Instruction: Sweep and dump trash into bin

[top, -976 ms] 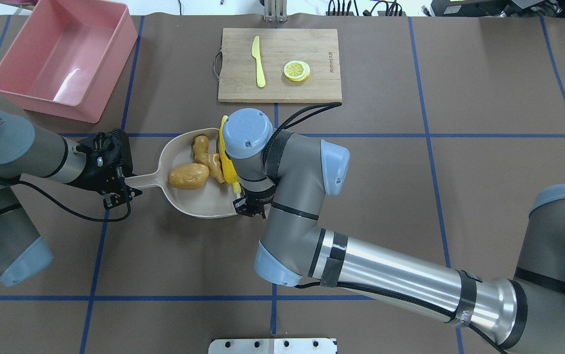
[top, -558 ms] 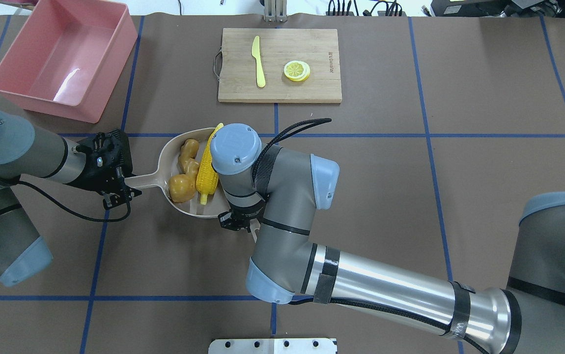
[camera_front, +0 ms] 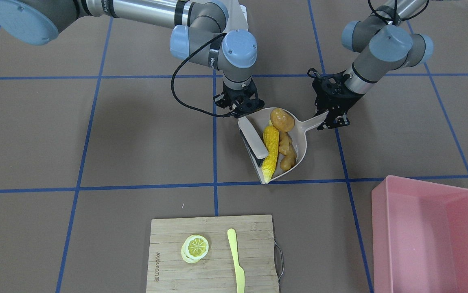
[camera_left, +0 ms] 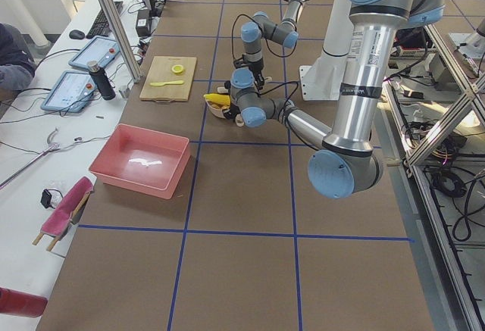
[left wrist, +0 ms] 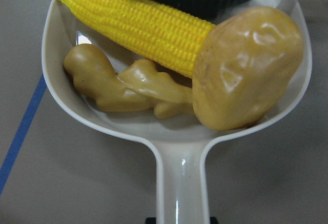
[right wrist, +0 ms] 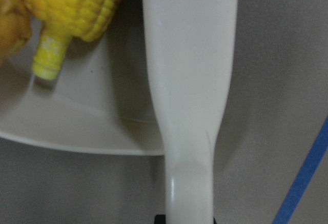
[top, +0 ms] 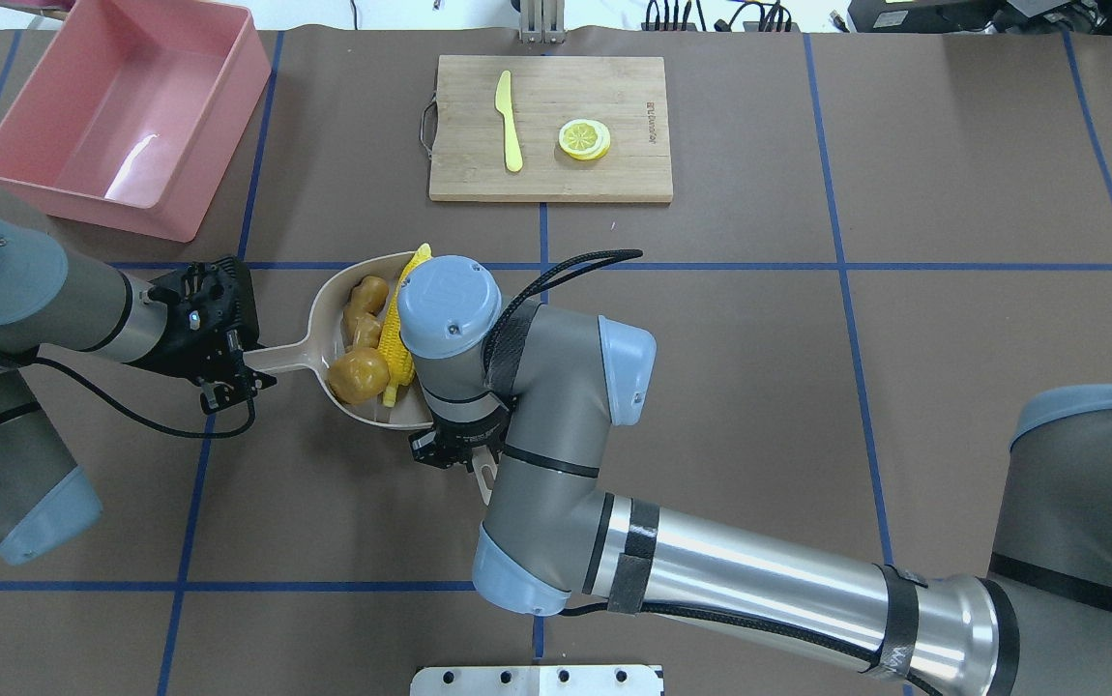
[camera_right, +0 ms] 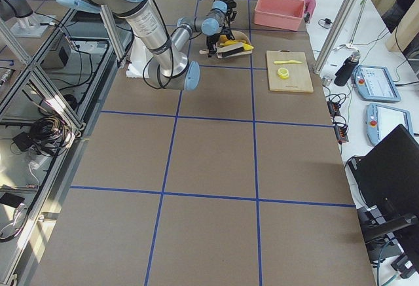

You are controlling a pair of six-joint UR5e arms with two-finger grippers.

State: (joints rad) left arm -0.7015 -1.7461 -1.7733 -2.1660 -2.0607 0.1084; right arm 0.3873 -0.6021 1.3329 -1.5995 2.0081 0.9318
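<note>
The beige dustpan (top: 322,302) lies on the table and holds all three toy foods: the yellow corn cob (camera_front: 270,150), the tan ginger root (camera_front: 286,152) and the golden-brown potato lump (camera_front: 281,119). My left gripper (top: 237,372) is shut on the dustpan's handle (left wrist: 179,183). My right gripper (camera_front: 240,106) is shut on the handle of a white brush (camera_front: 253,142), whose head stands inside the pan against the corn (left wrist: 138,26). The pink bin (top: 34,184) stands empty at the far left. My right arm hides part of the pan in the overhead view.
A wooden cutting board (top: 614,179) at the back centre carries a lemon slice (top: 584,138) and a pale yellow knife (top: 510,121). Blue tape lines cross the brown table.
My right gripper has moved the brush left into the dustpan, pushing the corn, ginger and potato towards the handle end. The left gripper and dustpan have stayed still.
</note>
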